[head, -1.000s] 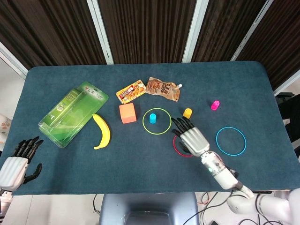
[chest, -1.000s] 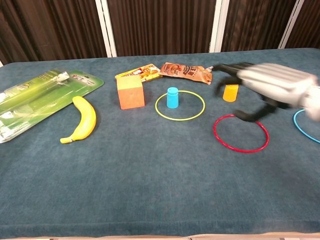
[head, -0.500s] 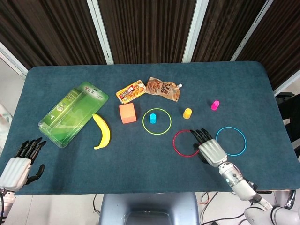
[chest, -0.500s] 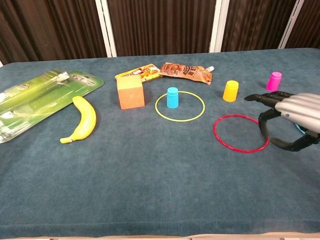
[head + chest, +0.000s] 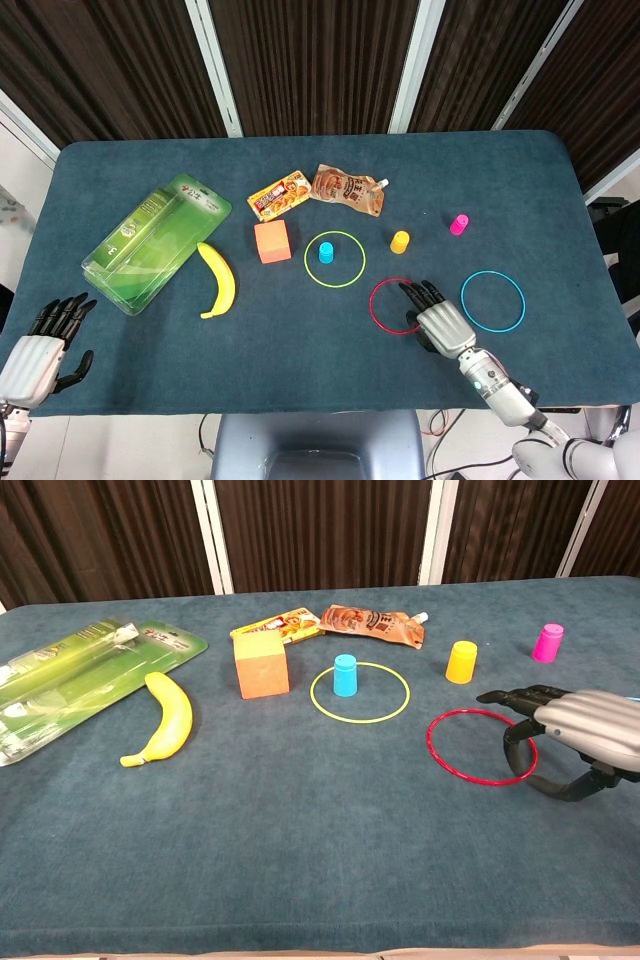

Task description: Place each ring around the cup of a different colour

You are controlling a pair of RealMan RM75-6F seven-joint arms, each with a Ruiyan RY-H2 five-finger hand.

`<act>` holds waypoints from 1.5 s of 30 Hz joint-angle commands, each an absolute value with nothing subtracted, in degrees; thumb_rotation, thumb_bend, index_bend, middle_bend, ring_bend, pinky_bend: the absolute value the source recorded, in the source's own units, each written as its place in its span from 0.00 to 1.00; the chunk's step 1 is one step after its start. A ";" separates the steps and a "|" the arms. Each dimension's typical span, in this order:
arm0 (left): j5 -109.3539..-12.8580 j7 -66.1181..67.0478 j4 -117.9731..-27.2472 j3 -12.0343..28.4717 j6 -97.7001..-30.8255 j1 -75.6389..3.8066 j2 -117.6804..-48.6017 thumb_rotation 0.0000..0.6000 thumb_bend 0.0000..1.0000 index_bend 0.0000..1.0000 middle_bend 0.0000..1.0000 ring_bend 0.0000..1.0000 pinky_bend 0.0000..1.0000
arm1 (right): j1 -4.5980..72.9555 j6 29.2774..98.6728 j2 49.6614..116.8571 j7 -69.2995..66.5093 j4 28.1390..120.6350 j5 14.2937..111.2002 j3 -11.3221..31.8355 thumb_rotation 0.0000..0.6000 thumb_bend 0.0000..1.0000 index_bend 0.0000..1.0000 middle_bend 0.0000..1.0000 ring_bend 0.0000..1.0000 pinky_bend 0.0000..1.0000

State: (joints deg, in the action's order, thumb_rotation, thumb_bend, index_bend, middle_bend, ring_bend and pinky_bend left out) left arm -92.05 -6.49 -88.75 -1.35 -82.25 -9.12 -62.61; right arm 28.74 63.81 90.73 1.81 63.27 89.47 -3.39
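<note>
right hand (image 5: 575, 735) down at the table, fingers closing on right edge of red ring (image 5: 481, 746). left hand (image 5: 40, 352) released, near table (image 5: 300, 340) corner.

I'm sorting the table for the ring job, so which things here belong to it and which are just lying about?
Belongs to the job:
blue cup, already inside the yellow ring
yellow cup
pink cup
red ring
blue ring
right hand, closing on the red ring's edge

Just lying about:
banana
orange block
green blister pack
two snack packets
</note>
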 commanded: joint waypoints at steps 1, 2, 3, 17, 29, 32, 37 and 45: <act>-91.99 -6.53 -88.77 -1.33 -82.20 -9.15 -62.59 1.00 0.48 0.00 0.00 0.00 0.05 | 28.76 63.42 90.98 1.61 63.01 89.48 -3.34 1.00 0.50 0.61 0.03 0.00 0.00; -91.98 -6.54 -88.78 -1.31 -82.21 -9.15 -62.57 1.00 0.48 0.00 0.00 0.00 0.05 | 28.76 63.32 91.13 1.54 62.84 89.52 -3.30 1.00 0.50 0.61 0.03 0.00 0.00; -91.99 -6.54 -88.80 -1.31 -82.22 -9.15 -62.56 1.00 0.48 0.00 0.00 0.00 0.05 | 28.76 63.24 91.25 1.45 62.71 89.53 -3.26 1.00 0.50 0.61 0.03 0.00 0.00; -91.93 -6.89 -88.92 -1.44 -81.90 -9.21 -62.31 1.00 0.48 0.00 0.00 0.00 0.05 | 28.61 62.40 92.20 -0.47 61.64 89.55 -2.86 1.00 0.50 0.68 0.04 0.00 0.00; -91.88 -6.88 -88.86 -1.33 -81.90 -9.29 -62.42 1.00 0.48 0.00 0.00 0.00 0.05 | 28.47 62.60 92.31 -0.58 61.73 89.73 -2.43 1.00 0.50 0.73 0.06 0.00 0.00; -91.96 -6.98 -88.82 -1.42 -82.06 -9.17 -62.34 1.00 0.48 0.00 0.00 0.00 0.05 | 28.56 62.83 92.28 -0.74 61.86 89.71 -2.05 1.00 0.50 0.74 0.06 0.00 0.00; -92.08 -7.00 -88.88 -1.50 -82.13 -9.13 -62.28 1.00 0.48 0.00 0.00 0.00 0.05 | 29.00 62.98 92.23 -1.37 61.79 89.14 -0.80 1.00 0.50 0.75 0.07 0.00 0.00; -92.01 -6.72 -88.90 -1.50 -81.96 -9.18 -62.38 1.00 0.48 0.00 0.00 0.00 0.05 | 30.73 62.96 91.97 -2.30 61.79 87.85 2.30 1.00 0.50 0.75 0.07 0.00 0.00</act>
